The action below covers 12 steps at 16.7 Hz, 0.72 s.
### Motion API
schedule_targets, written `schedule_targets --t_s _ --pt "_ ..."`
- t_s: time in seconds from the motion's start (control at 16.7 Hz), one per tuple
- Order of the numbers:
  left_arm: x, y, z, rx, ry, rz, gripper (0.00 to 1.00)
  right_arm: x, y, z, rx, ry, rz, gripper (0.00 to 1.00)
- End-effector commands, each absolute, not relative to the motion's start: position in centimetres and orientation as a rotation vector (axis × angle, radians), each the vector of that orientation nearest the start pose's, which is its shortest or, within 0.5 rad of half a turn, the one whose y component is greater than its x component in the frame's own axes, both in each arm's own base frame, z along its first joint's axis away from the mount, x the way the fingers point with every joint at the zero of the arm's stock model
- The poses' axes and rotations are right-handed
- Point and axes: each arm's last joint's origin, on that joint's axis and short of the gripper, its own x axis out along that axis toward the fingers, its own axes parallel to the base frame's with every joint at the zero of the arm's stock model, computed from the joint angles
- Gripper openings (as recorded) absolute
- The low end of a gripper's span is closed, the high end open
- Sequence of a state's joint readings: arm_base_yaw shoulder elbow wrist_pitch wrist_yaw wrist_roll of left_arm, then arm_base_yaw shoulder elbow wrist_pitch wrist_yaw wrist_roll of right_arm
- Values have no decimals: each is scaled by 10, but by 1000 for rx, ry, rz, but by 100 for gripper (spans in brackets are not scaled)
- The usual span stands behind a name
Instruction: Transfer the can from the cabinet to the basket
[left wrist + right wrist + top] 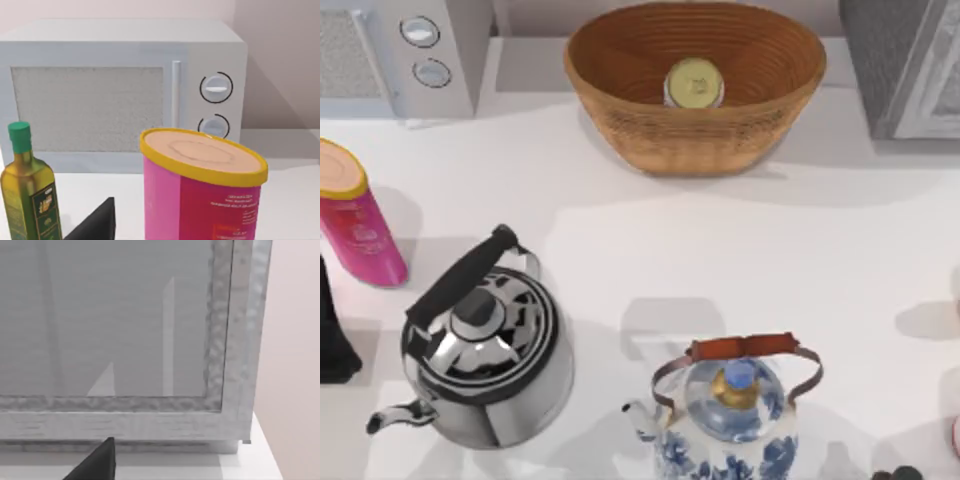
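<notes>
One can [694, 82] matters here, and it stands upright inside the basket [620, 60] at the far middle of the surface [840, 260], its pale yellow-green top facing up, midway between the basket's left and right ends. Judged from that, the transfer itself looks finished: the can is out of the cabinet [910, 65], which sits at the far right corner, and nothing holds it.

The left arm [332, 335] is a dark shape at the left edge, near the pink tube [355, 220]. Its wrist view looks past that tube toward the microwave [120, 95] at the far left, with an olive-oil bottle [30, 185] beside it. A black finger [97, 222] of the left tool juts into that view, but how far the tool is open I cannot tell. The right wrist view faces the cabinet's front, with one black finger [97, 462] low in it; the right tool's opening I also cannot tell.

Nearer stand a chrome kettle [485, 345] on the left and a blue-and-white kettle [730, 410] in the middle.

The step in hand seems to be settling after release. What remains probably calls only for keeping both arms well away from the basket.
</notes>
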<state>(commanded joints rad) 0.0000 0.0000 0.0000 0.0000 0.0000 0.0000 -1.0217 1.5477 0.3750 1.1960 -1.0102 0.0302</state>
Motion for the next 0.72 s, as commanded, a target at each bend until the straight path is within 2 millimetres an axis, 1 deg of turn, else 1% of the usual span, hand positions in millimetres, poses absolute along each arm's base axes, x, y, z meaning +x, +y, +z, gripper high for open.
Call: schedule_targets --t_s 0.18,0.36,0.54,0.66,0.72 --pt "106 -1 160 0 0 0 100 163 -218 179 -6 -3 8 100" --pt "106 -1 160 0 0 0 100 175 -244 211 -5 -3 6 100" --pt "106 -1 160 0 0 0 100 185 -267 261 10 6 2 100" --pt "106 -1 160 0 0 0 100 189 -276 302 23 14 0 100" --pt "106 -1 160 0 0 0 100 189 -277 324 29 17 0 100"
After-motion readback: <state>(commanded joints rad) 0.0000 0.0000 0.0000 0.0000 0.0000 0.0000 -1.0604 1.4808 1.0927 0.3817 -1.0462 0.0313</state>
